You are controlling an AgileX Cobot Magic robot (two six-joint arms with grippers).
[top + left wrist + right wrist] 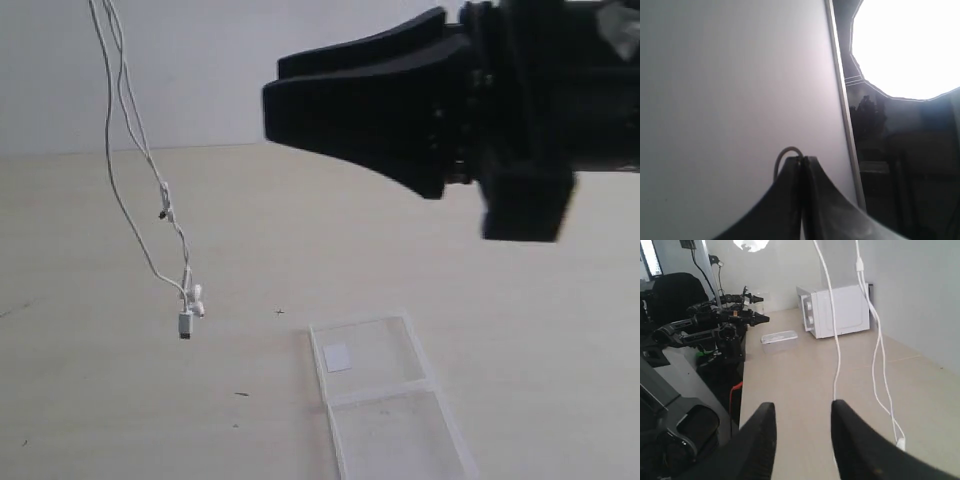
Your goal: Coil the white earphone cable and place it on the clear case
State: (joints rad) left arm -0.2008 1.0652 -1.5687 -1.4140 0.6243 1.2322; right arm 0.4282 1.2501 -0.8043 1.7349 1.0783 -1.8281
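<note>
the white earphone cable (190,300) hangs in long slack strands over the left side of the worktop (520,330). its top runs up out of the exterior view, and its loose lower ends dangle low; we cannot tell whether they touch the surface. the left tool (802,165) is pressed together with a small loop of thin wire showing at its tips, so we judge that it carries the whole cable. the right tool (802,407) stands apart and empty, with the strands hanging just beyond it.

the clear case (390,430) lies open and flat, nearer and to the right of the dangling ends, apart from them.

we expect the cable to be very light, limp and springy. it will swing, tangle and uncoil once let go. we would pinch a strand partway down, away from the tips, with a firm but gentle hold, since thin smooth wire slips easily.
</note>
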